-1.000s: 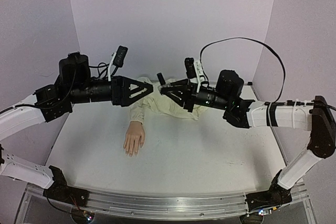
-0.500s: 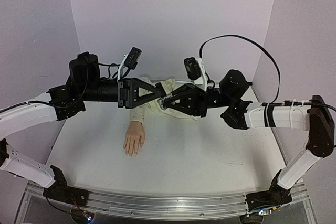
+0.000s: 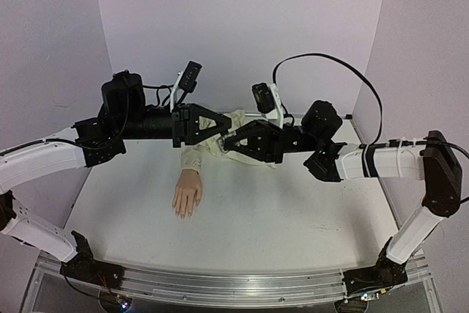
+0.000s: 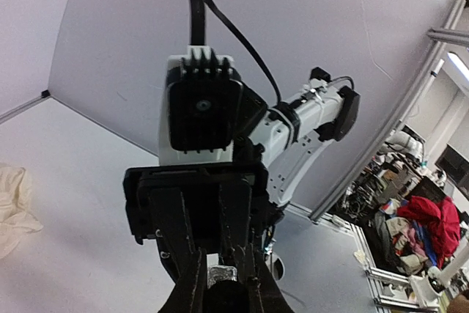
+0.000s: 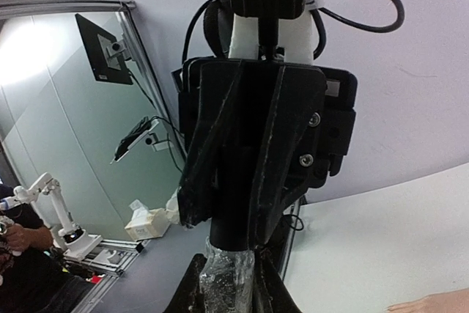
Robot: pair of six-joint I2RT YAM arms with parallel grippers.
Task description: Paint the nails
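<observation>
The pale mannequin hand lies palm down on the white table, its nails pointing to the near edge and its cream sleeve running to the back. Both grippers meet tip to tip in the air above the sleeve. My right gripper is shut on a small glittery polish bottle. My left gripper is shut on the bottle's black cap. A sliver of the hand shows in the right wrist view.
Lilac walls close the table on three sides. A metal rail runs along the near edge, with both arm bases on it. A black cable loops above the right arm.
The left gripper has moved right to meet the right gripper and closed from wide open onto the bottle's cap. The right gripper turned and shifted left with the bottle.
</observation>
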